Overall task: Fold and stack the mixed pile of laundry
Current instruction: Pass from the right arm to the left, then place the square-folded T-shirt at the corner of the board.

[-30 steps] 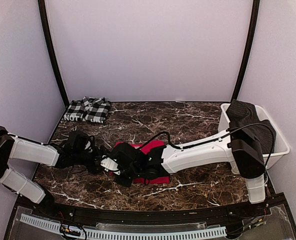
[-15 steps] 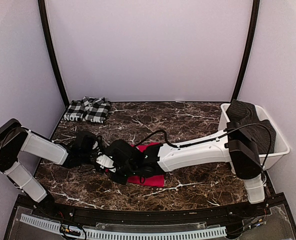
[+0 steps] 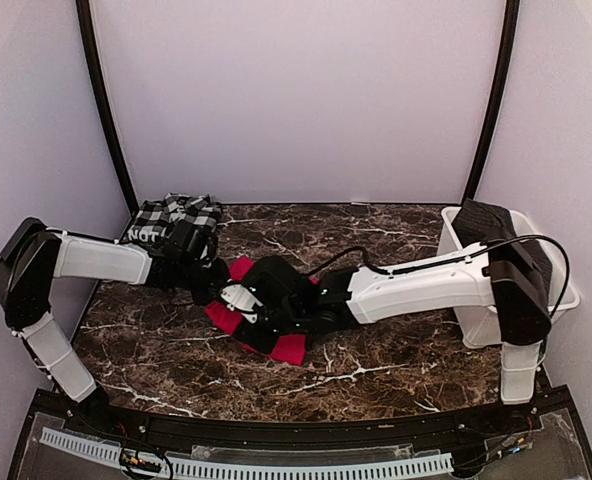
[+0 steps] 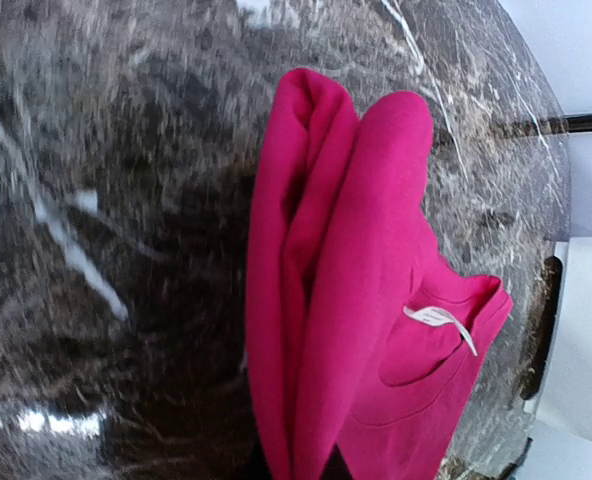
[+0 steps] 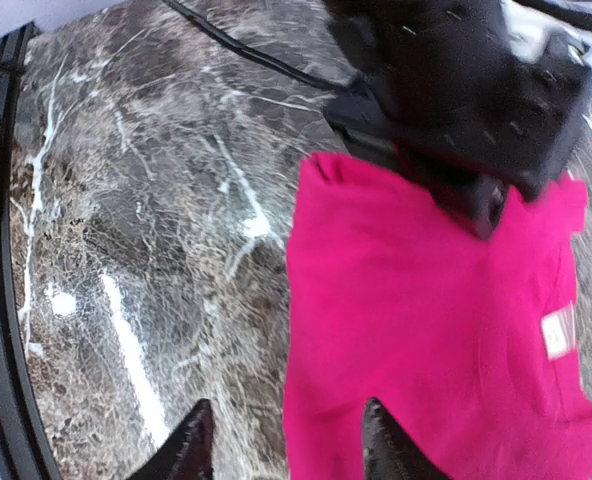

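left gripper (image 5: 466, 200) clenching edge of red garment (image 4: 356, 300) | right gripper (image 5: 288, 445) hovering released, jaws spread over same garment | checked garment (image 3: 174, 220) lying well apart

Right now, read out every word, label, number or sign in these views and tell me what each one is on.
On the checked garment, white lettering: too small to read from the top view.
On the red garment, a white tag: no print legible in the left wrist view.
On the same garment, a white patch in the right wrist view: blurred, unreadable.
No other text shows.
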